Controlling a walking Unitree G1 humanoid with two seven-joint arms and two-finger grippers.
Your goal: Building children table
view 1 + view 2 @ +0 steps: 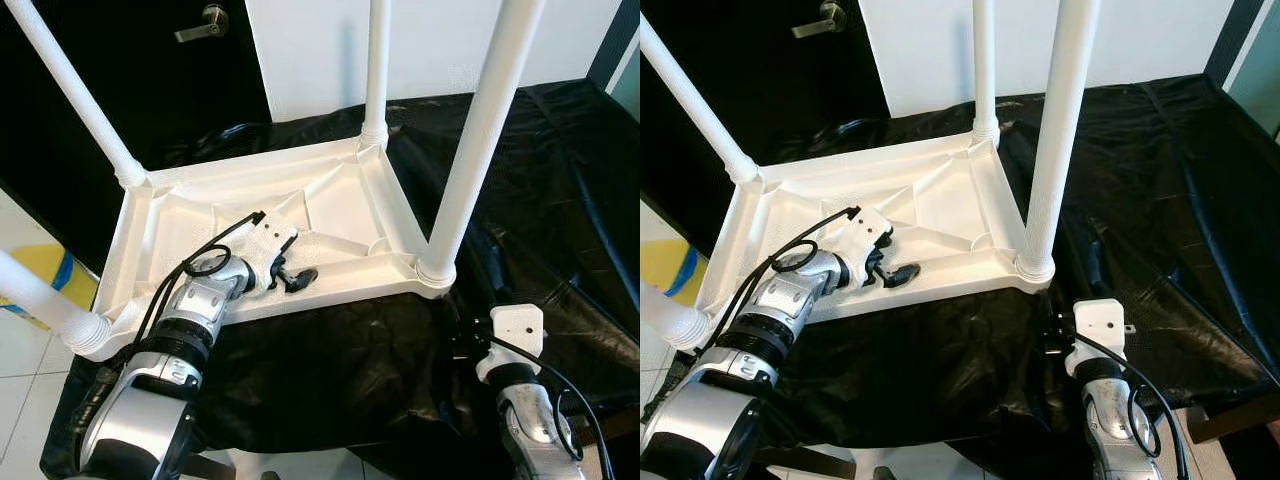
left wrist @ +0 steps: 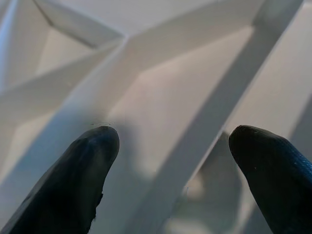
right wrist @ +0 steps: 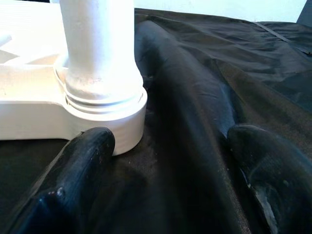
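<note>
A white plastic children's table is lying upside down on a black plastic sheet, its ribbed underside facing up and four round white legs rising from the corner sockets. Going from the left, the near-left leg is running out of the frame toward the robot, and the far-left leg is slanting up and out past the top edge. The left gripper is reaching over the near rim and hanging just above the ribbed underside, its two black fingers spread apart with nothing between them; in the left wrist view they are straddling a raised white rib. Further right, the far-right leg is standing upright at the back corner, and the near-right leg is standing in its socket at the front corner, both cut off at the top. The right gripper is sitting low on the black sheet just beside that socket, its fingers wide apart and holding nothing, one tip nearly at the socket's base. Behind the table, a dark door with a metal lever handle is standing at the left, next to a white wall. A pale tiled floor with something yellow and blue on it, too cropped to identify, is showing at the left edge.
</note>
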